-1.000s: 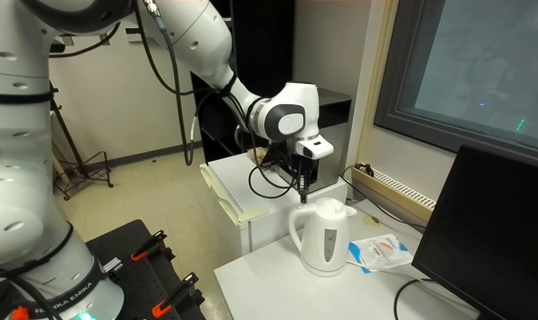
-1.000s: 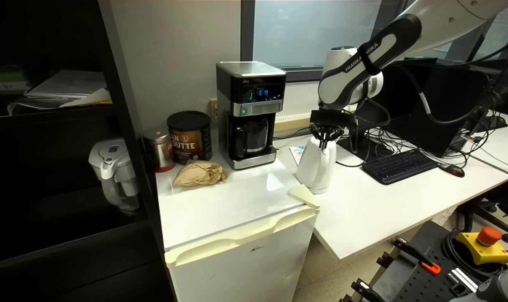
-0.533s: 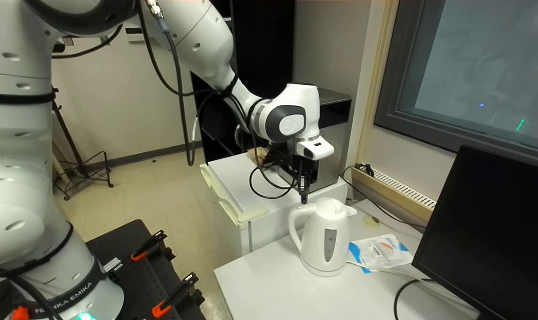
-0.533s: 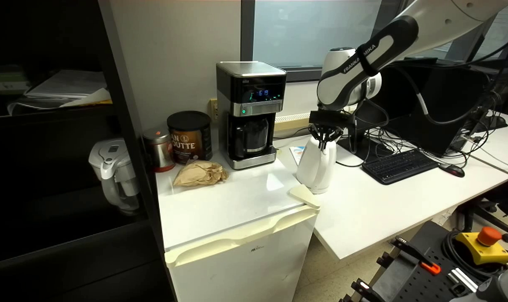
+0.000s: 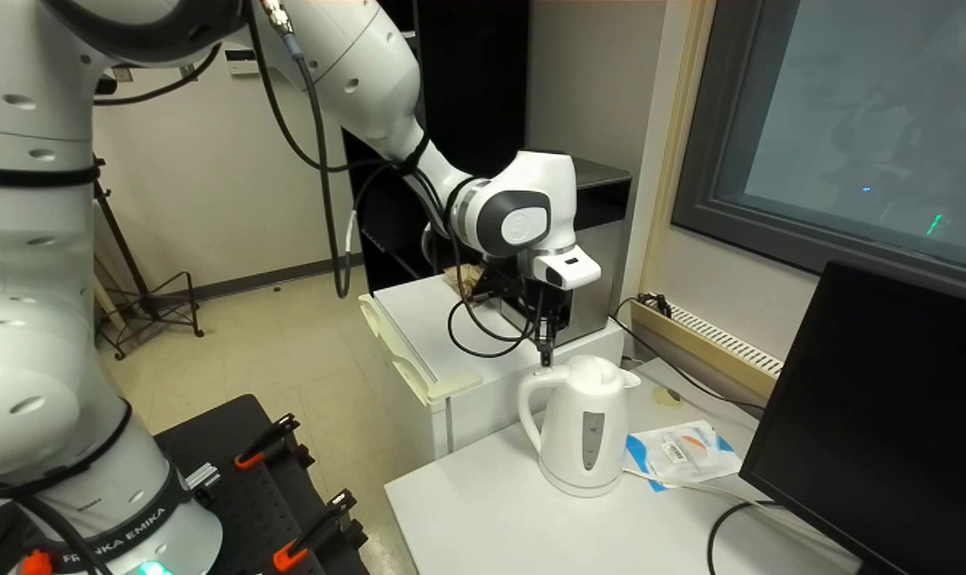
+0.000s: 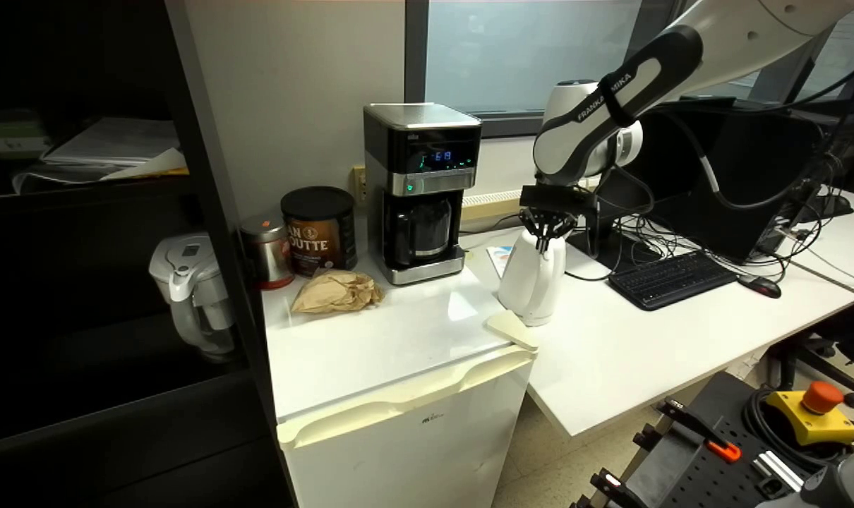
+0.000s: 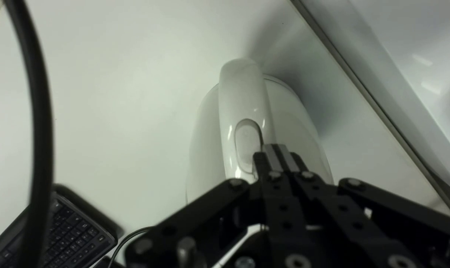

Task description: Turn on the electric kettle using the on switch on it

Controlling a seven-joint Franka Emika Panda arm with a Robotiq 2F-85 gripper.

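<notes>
Indoors, the kettle (image 5: pixel 575 427) is seen upright on a desk (image 5: pixel 483 519) beside a fridge (image 6: pixel 406 455). Over its handle (image 7: pixel 243 89), by an oval inset (image 7: pixel 246 143), the gripper (image 7: pixel 280 153) is positioned, fingers (image 7: pixel 272 158) closed together; whether contact is made cannot be told.

The claw (image 6: pixel 543 245) points down at the white kettle (image 6: pixel 523 281) (a coffee maker (image 6: pixel 425 185) stands nearby).
</notes>
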